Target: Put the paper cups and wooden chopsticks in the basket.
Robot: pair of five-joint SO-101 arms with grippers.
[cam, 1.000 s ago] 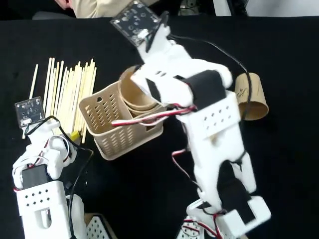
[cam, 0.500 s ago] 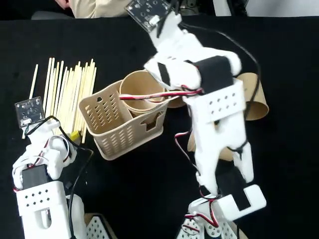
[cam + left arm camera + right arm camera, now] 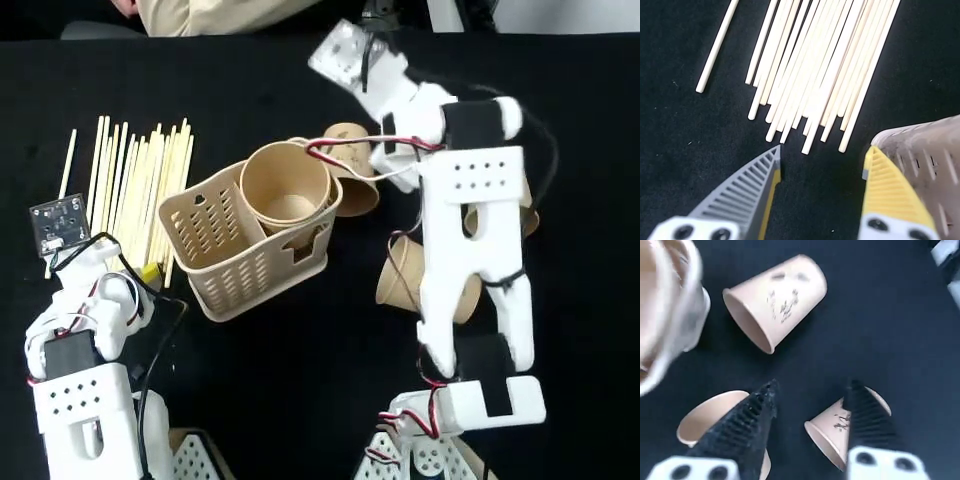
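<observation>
Right gripper (image 3: 813,386) has swung off the basket (image 3: 215,240), empty and agape. Left gripper (image 3: 823,149) gapes above the chopsticks (image 3: 815,65). Next probably means grasping a loose paper cup (image 3: 777,297).

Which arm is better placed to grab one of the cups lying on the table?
The right. The right gripper, open, hangs over the loose paper cups, which lie on its side of the basket. The left gripper sits beyond the basket, by the wooden chopsticks.
</observation>
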